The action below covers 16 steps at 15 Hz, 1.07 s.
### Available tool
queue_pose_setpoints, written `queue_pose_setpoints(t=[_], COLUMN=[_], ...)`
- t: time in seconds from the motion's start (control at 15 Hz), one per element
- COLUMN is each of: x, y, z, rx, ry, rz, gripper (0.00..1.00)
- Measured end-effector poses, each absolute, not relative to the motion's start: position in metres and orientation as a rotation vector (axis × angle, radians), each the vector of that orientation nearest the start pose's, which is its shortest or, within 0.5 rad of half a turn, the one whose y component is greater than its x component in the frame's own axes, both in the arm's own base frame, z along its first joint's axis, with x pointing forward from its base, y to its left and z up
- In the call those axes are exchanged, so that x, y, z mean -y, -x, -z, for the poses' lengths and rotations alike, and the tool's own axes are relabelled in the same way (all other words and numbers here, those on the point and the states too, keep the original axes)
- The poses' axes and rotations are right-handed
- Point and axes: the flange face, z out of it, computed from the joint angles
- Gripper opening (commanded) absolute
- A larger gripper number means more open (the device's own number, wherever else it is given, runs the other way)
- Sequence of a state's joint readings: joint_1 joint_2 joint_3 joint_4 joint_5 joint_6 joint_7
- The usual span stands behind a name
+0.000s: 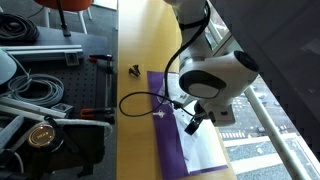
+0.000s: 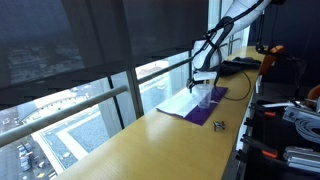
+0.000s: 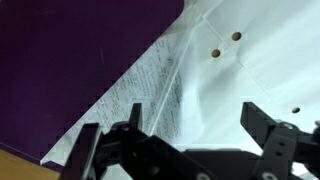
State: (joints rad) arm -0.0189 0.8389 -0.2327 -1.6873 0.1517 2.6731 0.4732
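Note:
My gripper [image 3: 190, 128] is open and empty, its two black fingers spread just above white paper [image 3: 240, 80] with small dark buttons or holes. The paper lies on a purple mat [image 3: 70, 60]. In an exterior view the gripper [image 1: 192, 122] hangs over the white paper [image 1: 200, 150] on the purple mat [image 1: 165, 110] on the yellow wooden counter. In the exterior view from along the window, the gripper [image 2: 203, 82] is low over the paper [image 2: 185, 103] and mat [image 2: 215, 108].
A small black object [image 1: 134, 70] lies on the counter [image 1: 135, 130] beyond the mat, and it also shows near the counter's front [image 2: 219, 125]. A black cable [image 1: 140, 100] loops across the counter. Window glass and railing run along one side; clamps, cables and gear crowd the other.

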Motion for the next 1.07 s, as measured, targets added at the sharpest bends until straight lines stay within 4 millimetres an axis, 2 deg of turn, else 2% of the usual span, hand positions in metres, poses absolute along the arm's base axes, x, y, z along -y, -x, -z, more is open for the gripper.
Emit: queue_pose_setpoints(t=[0.2,0.27,0.33,0.47,0.73,0.93,1.0,1.07], x=[0.16,0.16,0.16,0.161,0.167,0.174,0.176,0.178], y=[-0.655,-0.65,-0.646,-0.639,-0.632,-0.63,-0.629,-0.629], z=[-0.143,-0.145,-0.146,-0.146,-0.142,-0.142,-0.142,-0.142], rx=[-1.189,-1.187,-1.187,-1.189,-1.205,-1.221,-1.225,-1.229], ry=[2.963,2.963,2.962,2.961,2.96,2.956,2.954,2.953], rz=[0.286,0.288,0.293,0.299,0.304,0.305,0.305,0.304], gripper=[0.99,0.91,0.75,0.63,0.31,0.27,0.28,0.34])
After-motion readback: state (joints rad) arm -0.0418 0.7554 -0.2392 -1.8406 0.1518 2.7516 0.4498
